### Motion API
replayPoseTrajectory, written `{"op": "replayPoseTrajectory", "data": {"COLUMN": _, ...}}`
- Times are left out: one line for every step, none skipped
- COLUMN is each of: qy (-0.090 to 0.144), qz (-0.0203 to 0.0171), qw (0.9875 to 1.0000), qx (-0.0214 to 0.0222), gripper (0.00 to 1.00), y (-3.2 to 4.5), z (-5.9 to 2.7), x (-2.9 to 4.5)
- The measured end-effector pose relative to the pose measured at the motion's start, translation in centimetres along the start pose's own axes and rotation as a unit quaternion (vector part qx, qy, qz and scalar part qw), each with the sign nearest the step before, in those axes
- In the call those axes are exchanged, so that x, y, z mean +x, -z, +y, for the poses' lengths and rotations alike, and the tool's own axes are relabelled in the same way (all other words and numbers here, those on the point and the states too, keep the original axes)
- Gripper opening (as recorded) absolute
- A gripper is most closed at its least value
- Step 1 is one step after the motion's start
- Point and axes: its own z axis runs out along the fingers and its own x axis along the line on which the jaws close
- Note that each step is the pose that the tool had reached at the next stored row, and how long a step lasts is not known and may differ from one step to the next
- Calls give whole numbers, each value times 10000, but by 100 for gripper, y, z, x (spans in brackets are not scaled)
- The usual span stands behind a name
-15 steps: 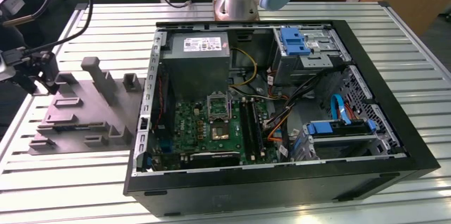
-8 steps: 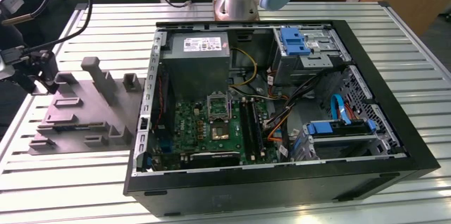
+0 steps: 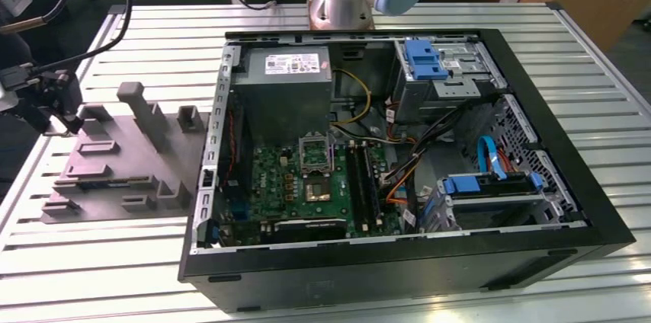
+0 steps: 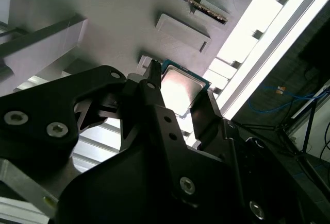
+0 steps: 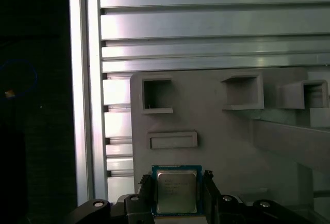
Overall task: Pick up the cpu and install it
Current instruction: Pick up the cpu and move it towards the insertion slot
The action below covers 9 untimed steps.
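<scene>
The cpu (image 5: 176, 192) (image 4: 180, 92) is seen in both wrist views with its silver top facing up, set between the two black fingers (image 5: 146, 189) (image 4: 154, 87) of the gripper (image 5: 177, 183) (image 4: 180, 87). The claw is clenched on the cpu, with a finger laid against each of two opposite edges. The chip has been raised off the surface under it. Beneath it a grey tray (image 5: 232, 141) (image 4: 103, 7) is spread, and the cpu is placed near the tray edge that runs along the table's side rail (image 5: 85, 105). A low raised block (image 5: 172, 140) is found just beside the cpu on the tray, and three square pockets (image 5: 157, 94) are set further in. In the exterior view the gripper (image 3: 63, 117) is held over the tray's (image 3: 112, 186) far corner on the exterior view's left. The tray is laid on a slatted metal table (image 3: 102, 262), beside an open case (image 3: 407, 262). Inside the case a board with an open socket (image 3: 315, 151) is shown, well apart from the gripper.
</scene>
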Motion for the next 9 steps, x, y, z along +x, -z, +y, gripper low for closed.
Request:
{"op": "replayPoseTrajectory", "data": {"qy": 0, "qz": 0, "qw": 10000, "qx": 0, "gripper": 47, "y": 0, "z": 0, "x": 0}}
{"op": "replayPoseTrajectory", "data": {"qy": 0, "qz": 1, "qw": 10000, "qx": 0, "gripper": 47, "y": 2, "z": 0, "x": 0}}
{"op": "replayPoseTrajectory", "data": {"qy": 1, "qz": 1, "qw": 10000, "qx": 2, "gripper": 47, "y": 5, "z": 0, "x": 0}}
{"op": "replayPoseTrajectory", "data": {"qy": 1, "qz": 0, "qw": 10000, "qx": 6, "gripper": 47, "y": 6, "z": 0, "x": -1}}
{"op": "replayPoseTrajectory", "data": {"qy": 1, "qz": 0, "qw": 10000, "qx": 9, "gripper": 47, "y": 9, "z": 0, "x": -1}}
{"op": "replayPoseTrajectory", "data": {"qy": 0, "qz": 1, "qw": 10000, "qx": 12, "gripper": 47, "y": 14, "z": 1, "x": -1}}
{"op": "replayPoseTrajectory", "data": {"qy": 0, "qz": 0, "qw": 10000, "qx": 14, "gripper": 47, "y": 17, "z": 1, "x": 0}}
{"op": "replayPoseTrajectory", "data": {"qy": 0, "qz": 0, "qw": 10000, "qx": 14, "gripper": 47, "y": 21, "z": 1, "x": 0}}
{"op": "replayPoseTrajectory", "data": {"qy": 1, "qz": 0, "qw": 10000, "qx": 14, "gripper": 47, "y": 26, "z": 2, "x": 0}}
